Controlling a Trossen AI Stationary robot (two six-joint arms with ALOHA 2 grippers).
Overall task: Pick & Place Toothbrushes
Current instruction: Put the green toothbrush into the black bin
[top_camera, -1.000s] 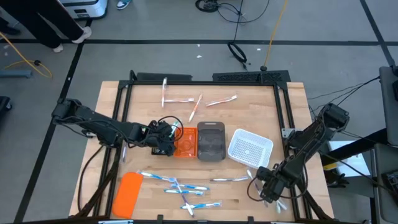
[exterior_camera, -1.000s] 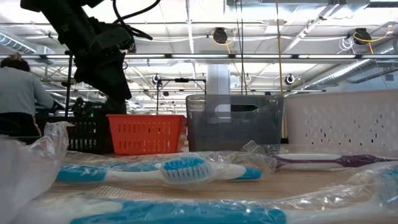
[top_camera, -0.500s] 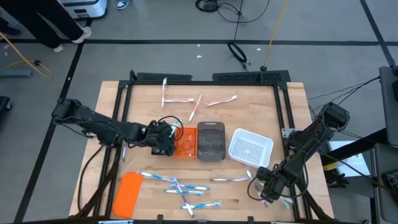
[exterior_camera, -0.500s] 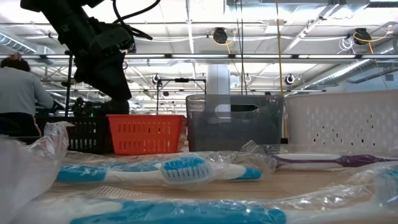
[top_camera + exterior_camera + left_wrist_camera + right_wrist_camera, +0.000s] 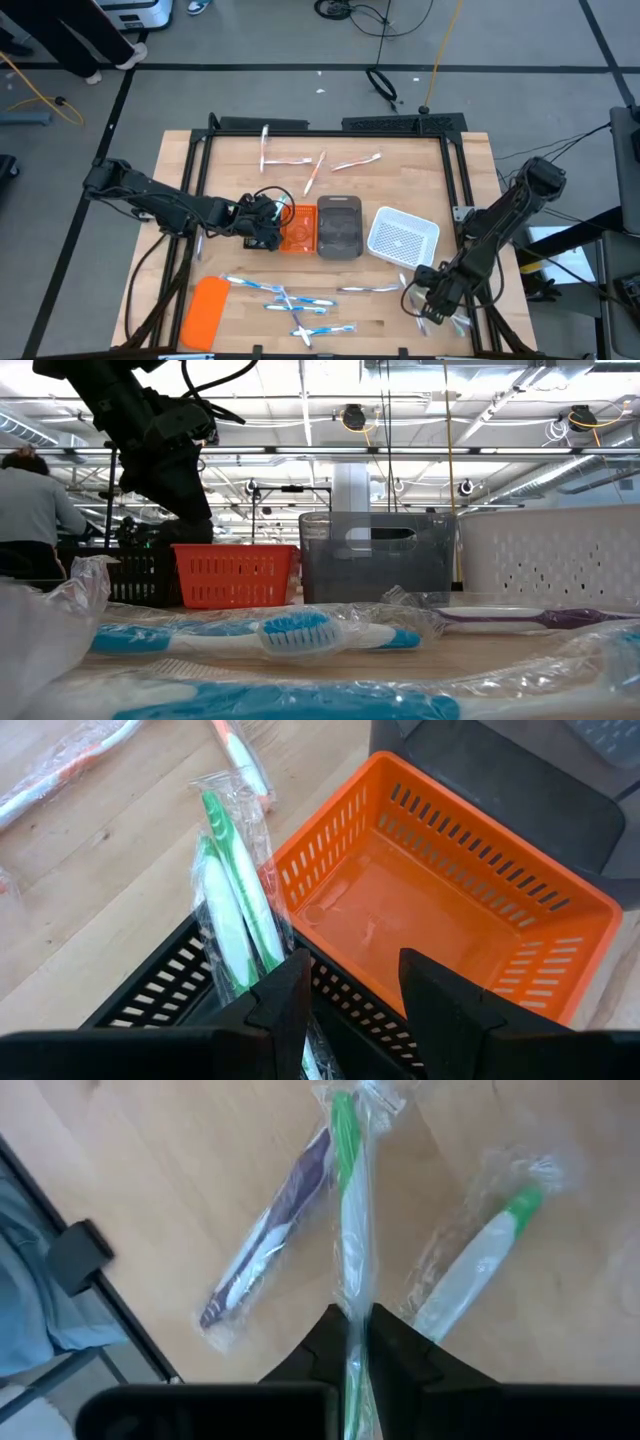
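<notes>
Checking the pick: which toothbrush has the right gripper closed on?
The green-white toothbrush, pinched between the right gripper fingers; the purple one and other green one lie free beside it.

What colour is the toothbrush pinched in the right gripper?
Green and white, in clear wrap; the toothbrush shows best in the right wrist view, in the right gripper.

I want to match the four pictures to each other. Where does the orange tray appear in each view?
High view: orange tray, table centre, beside the left gripper.
Low view: left of centre, behind the wrapped toothbrushes.
Left wrist view: right half.
Right wrist view: not in it.
Shared landmark: the dark grey tray next to it.
</notes>
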